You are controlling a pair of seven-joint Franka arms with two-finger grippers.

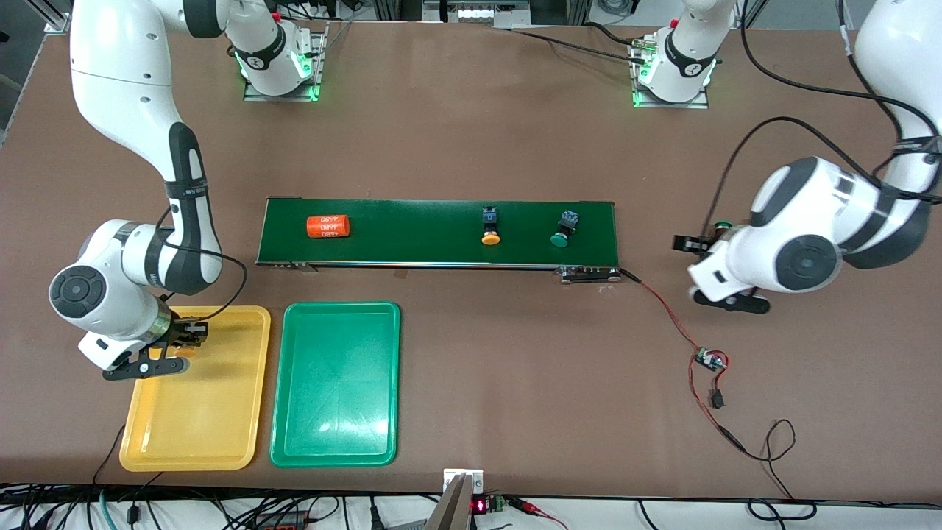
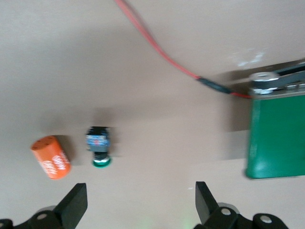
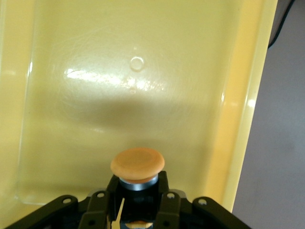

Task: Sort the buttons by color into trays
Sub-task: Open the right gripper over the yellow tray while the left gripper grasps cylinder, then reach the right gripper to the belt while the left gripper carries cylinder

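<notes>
Brown tabletop (image 1: pixel 471 147), belt in the middle; right gripper (image 1: pixel 171 352) pinching a yellow-orange button (image 3: pixel 137 164) over the yellow tray (image 1: pixel 221 442) — best lowered before letting go. Left gripper (image 2: pixel 140 202) spread wide over a green button (image 2: pixel 98 145) off the belt's end — waiting.

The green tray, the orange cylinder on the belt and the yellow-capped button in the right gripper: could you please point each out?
green tray (image 1: pixel 335 383), front view, bare floor.
orange cylinder (image 1: pixel 327 226), front view, middle of its side.
yellow-capped button (image 3: pixel 137 163), right wrist view, cap top.

We see a yellow-capped button (image 1: pixel 490 227) and a green-capped button (image 1: pixel 564 228) lying on the belt (image 1: pixel 412 232), one orange-capped button (image 3: pixel 137 167) over the yellow tray (image 1: pixel 213 412), the green tray (image 1: pixel 335 383) alongside.
</notes>
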